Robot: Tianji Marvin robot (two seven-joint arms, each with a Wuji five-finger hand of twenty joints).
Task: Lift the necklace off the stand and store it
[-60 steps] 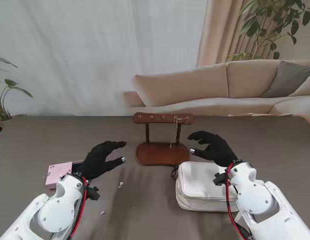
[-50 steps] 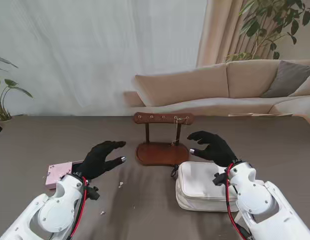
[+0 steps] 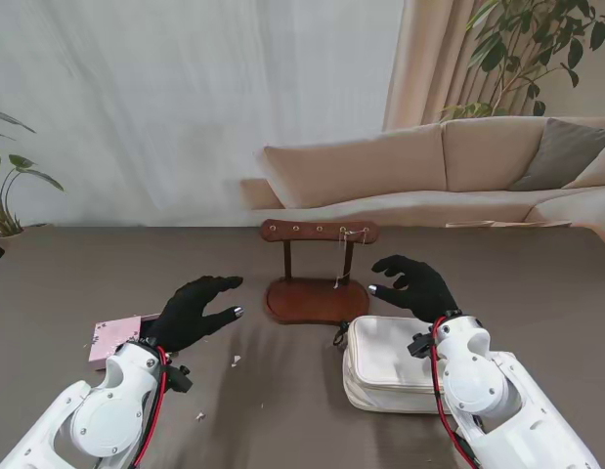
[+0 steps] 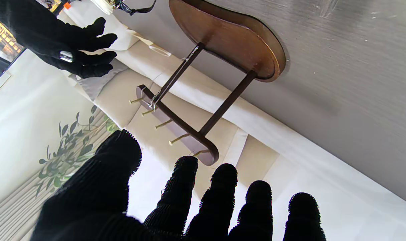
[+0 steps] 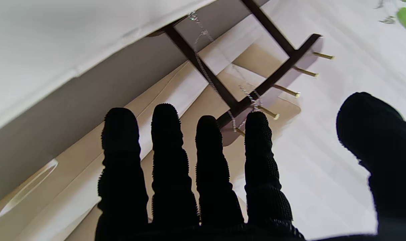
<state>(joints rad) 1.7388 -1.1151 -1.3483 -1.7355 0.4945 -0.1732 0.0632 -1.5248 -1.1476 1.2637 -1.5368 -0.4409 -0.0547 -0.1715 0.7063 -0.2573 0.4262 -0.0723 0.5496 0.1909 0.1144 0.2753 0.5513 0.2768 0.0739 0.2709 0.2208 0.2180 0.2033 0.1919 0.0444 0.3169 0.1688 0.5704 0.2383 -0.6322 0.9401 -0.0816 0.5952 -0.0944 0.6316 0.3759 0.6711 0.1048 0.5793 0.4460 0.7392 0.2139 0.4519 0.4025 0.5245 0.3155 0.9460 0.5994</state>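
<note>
One pink box (image 3: 114, 338) lies at the desk's (image 3: 48, 283) left, at about 8 o'clock from the stand (image 3: 318, 289). Left hand (image 3: 196, 310): fingers spread, holding nothing, hovering at the stand's 8 o'clock. One wooden stand sits mid-desk, with two posts, an oval base and a crossbar carrying five brass pegs (image 4: 163, 124). One thin necklace (image 3: 341, 269) hangs from the pegs at the crossbar's right end, draping beside the right post. Right hand (image 3: 416, 285): fingers spread, holding nothing, at the stand's 3 o'clock, fingertips (image 5: 256, 125) near the chain, contact not discernible. One white pouch (image 3: 392, 363) lies at 5 o'clock from the stand.
</note>
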